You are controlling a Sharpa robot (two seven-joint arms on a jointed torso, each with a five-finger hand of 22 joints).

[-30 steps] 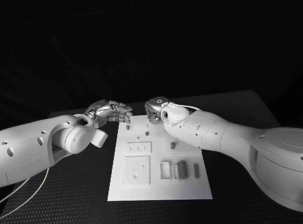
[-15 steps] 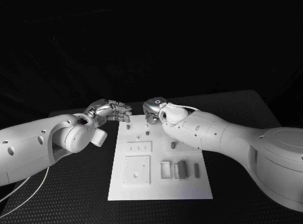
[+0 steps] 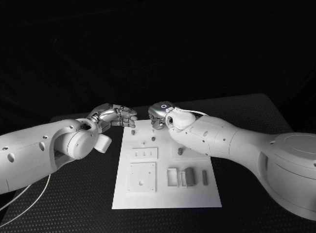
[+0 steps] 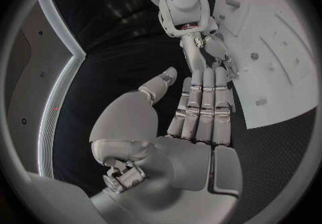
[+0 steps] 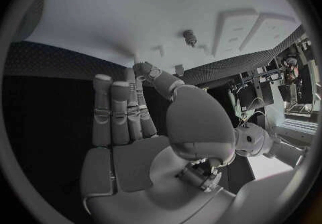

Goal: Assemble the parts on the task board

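Task board (image 3: 165, 194) lies flat in the middle of my black table (image 3: 67, 204), long side running from 6 toward 12 o'clock, and both my hands hover at its far end, around 12. I judge the assembly barely begun: I am past the reach stage, most likely with a small piece already pinched in my right hand.

My left hand (image 3: 116, 116) sits just off the board's far left corner, fingers straight and together, thumb apart, grasping nothing. My right hand (image 3: 160, 116) hangs over the far edge, fingers closed, most likely on a small part; my right wrist view shows their tips meeting the thumb near the board.

Loose parts: a cluster of grey bars (image 3: 188, 176) at about 5 o'clock on the board, beside a square plate (image 3: 143, 175) at 7, and a small peg (image 3: 180, 151) near the centre. More small pegs stand near the far edge, too small to make out well.

My next move, I think, calls for placing the part in my right hand, then drawing one hand back toward the bars and pinching one. My own right forearm (image 3: 221, 138) crosses the board's right side and could crowd that reach.
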